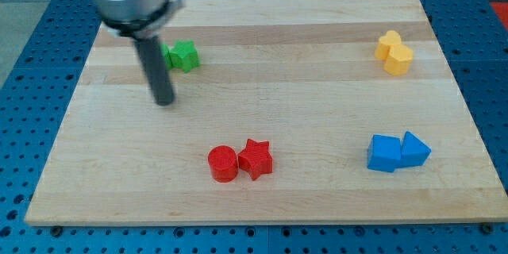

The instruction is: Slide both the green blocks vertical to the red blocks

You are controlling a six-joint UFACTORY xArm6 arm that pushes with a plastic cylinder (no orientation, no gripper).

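Resting on the pale wooden board (317, 40), my tip (164, 101) sits at about 7 o'clock of the green star block (185, 55), just beside it; a second green block (166, 51) is mostly hidden behind the rod. No gripper fitted, so no open-or-closed state to give. Red cylinder (223, 163) touches red star (255, 159) at board 6 o'clock, open wood between. Yellow pair (394, 52) at 2 o'clock, blue pair (397, 152) at 4 o'clock.
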